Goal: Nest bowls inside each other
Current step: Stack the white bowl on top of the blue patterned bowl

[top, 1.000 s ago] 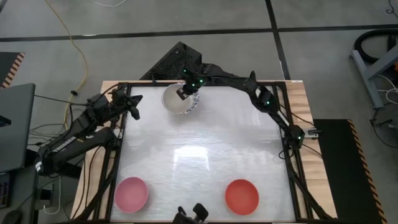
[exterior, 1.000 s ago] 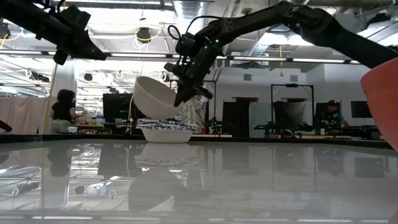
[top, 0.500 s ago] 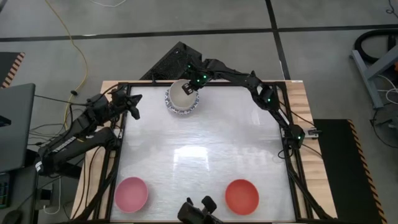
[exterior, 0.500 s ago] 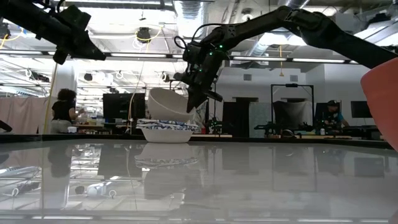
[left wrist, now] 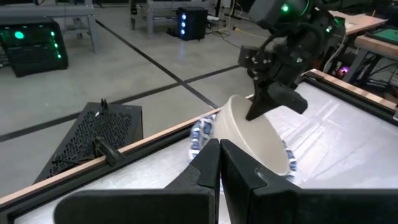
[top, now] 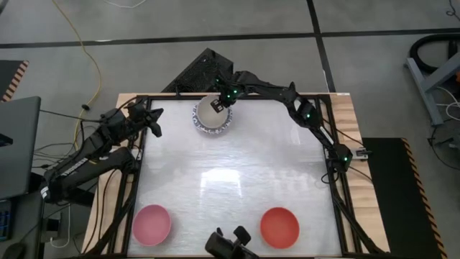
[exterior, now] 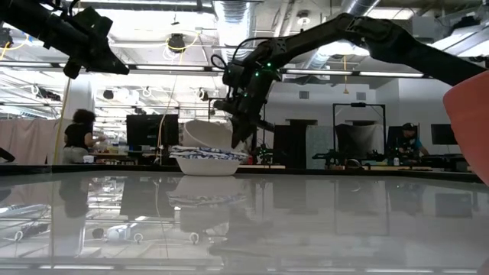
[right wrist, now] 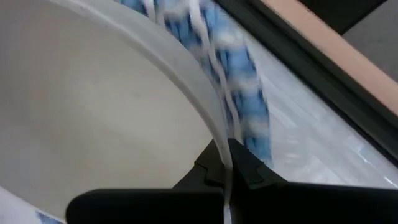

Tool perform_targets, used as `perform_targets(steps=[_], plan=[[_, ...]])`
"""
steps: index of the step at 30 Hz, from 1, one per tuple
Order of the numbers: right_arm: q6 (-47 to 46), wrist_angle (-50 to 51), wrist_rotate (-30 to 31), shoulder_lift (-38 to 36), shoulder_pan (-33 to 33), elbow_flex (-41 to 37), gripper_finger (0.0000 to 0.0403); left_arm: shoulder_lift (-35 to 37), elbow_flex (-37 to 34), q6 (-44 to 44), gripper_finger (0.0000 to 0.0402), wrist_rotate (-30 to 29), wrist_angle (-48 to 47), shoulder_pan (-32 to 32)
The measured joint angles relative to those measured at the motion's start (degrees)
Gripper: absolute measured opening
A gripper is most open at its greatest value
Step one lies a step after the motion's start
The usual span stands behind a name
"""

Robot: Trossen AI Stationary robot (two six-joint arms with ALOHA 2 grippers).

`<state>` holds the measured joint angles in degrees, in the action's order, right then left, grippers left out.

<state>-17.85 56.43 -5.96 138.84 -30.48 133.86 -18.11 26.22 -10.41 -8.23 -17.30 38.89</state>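
Observation:
A stack of white bowls with blue-patterned rims [top: 213, 122] [exterior: 206, 162] stands near the table's far edge. My right gripper [top: 218, 106] [exterior: 240, 142] is shut on a plain white bowl [exterior: 206, 134] [left wrist: 252, 134], which sits tilted in the top of that stack. A pink bowl [top: 152, 224] and a red bowl [top: 279, 226] rest on their bases near the front edge. My left gripper [top: 155, 125] [left wrist: 219, 163] hangs shut and holds nothing, above the table's left edge. My right gripper pinches the plain white bowl's rim [right wrist: 219, 138], one finger inside the bowl and one outside. The fingers slant down from the far right side. The bowl is tilted, its underside down inside the top patterned bowl of the stack [right wrist: 239, 74].
The red bowl [exterior: 470, 122] looms at the right edge of the low view. A black frame rail [top: 237, 98] runs along the table's far edge just behind the stack. The table's middle [top: 230, 173] lies between the stack and the two front bowls.
My right gripper has gone down toward the stack, carrying the plain white bowl. A second ago the bowl hung steeply tipped above the stack. Now it sits lower and less tipped, down in the top patterned bowl.

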Motion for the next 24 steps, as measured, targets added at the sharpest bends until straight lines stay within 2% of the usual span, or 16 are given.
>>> perform_targets(steps=[24], plan=[[1.42,3.21,-0.57,0.27,-0.74,0.07,0.0011,0.0,0.0,-0.09,0.0,-0.17,0.0,0.0]])
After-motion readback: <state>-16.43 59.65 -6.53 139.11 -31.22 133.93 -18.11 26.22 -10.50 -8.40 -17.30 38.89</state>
